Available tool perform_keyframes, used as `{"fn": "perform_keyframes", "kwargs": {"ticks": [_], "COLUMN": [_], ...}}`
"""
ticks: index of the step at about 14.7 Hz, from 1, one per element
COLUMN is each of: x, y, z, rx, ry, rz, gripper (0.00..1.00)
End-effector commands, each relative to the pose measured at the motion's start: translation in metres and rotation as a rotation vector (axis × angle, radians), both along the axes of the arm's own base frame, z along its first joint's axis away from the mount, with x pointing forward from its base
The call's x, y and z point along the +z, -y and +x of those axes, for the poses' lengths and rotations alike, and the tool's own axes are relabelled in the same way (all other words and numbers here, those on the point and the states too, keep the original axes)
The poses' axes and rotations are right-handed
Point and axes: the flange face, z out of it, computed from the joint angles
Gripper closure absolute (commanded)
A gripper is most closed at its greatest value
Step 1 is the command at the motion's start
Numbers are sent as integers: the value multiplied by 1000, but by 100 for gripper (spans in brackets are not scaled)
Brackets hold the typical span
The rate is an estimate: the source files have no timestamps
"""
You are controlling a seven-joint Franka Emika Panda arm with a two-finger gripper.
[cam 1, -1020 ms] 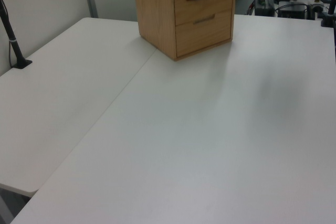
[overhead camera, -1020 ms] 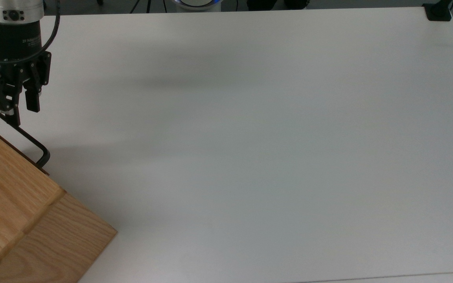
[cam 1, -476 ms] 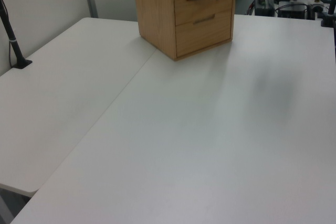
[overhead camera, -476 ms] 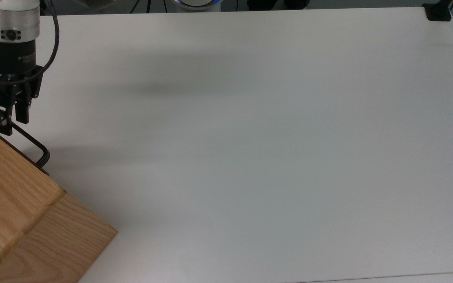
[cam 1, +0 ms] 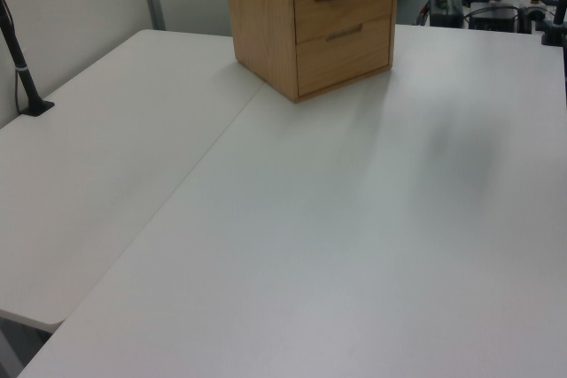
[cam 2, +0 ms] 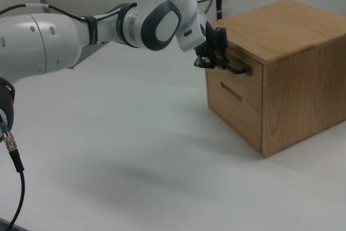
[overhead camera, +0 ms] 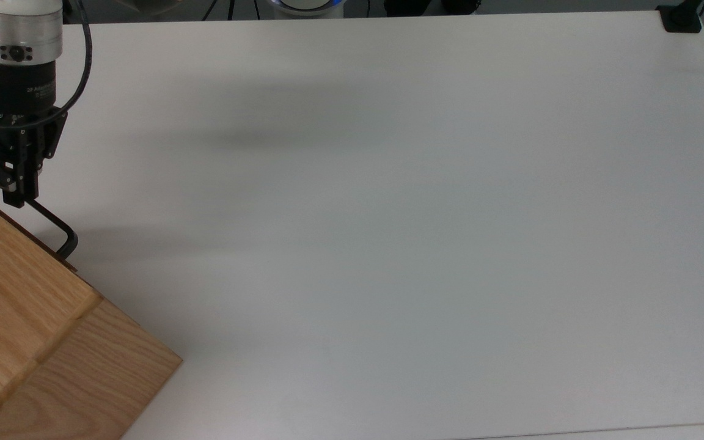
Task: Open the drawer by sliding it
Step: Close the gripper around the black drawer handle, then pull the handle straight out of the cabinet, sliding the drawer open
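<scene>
A broad white worktop (overhead camera: 388,214) carries an oak cabinet (cam 2: 292,52) with a smooth top; in the top view the cabinet sits at the picture's 8 o'clock corner, in the left view at 12 o'clock, and in the right view at 3 o'clock. A white Franka arm (cam 2: 65,31) reaches in from the right view's 9 o'clock side toward the cabinet's face. The drawer (cam 1: 341,2), the upper of two in the cabinet front, shows its flat oak panel flush with the cabinet face in the left view, with a second, lower drawer front (cam 1: 345,50) directly beneath it. The black pincer (overhead camera: 19,195) sits at the top view's 9 o'clock edge, pointing down toward the cabinet, its two fingers drawn together and clamped on the drawer's black bar handle (overhead camera: 58,229). In the right view the pincer (cam 2: 216,63) grips the handle (cam 2: 238,70) near its middle, with part of the bar running on toward 3 o'clock. A black cable (overhead camera: 86,55) loops beside the wrist. White lettering on the pincer's black body is too small to read. A black clamp foot (overhead camera: 682,18) stands on the worktop's 1 o'clock corner in the top view.
</scene>
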Motion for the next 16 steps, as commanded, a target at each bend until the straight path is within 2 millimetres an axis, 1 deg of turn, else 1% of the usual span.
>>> {"fn": "perform_keyframes", "kwargs": {"ticks": [1, 2, 3, 4, 7, 8, 11, 13, 16], "x": [22, 27, 23, 28, 25, 31, 35, 29, 27], "y": [-13, -23, -26, -27, -33, -41, -44, -55, -69], "z": [-8, -7, -9, -12, -14, -16, -23, -26, -30], "rx": [67, 93, 115, 121, 141, 163, 171, 198, 223], "ry": [-20, -17, -32, -29, -61, -68, -111, -164, -219], "rz": [-36, -36, -40, -42, -37, -35, -21, -5, 17], "gripper": [100, 100, 100, 100, 100, 100, 100, 100, 100]}}
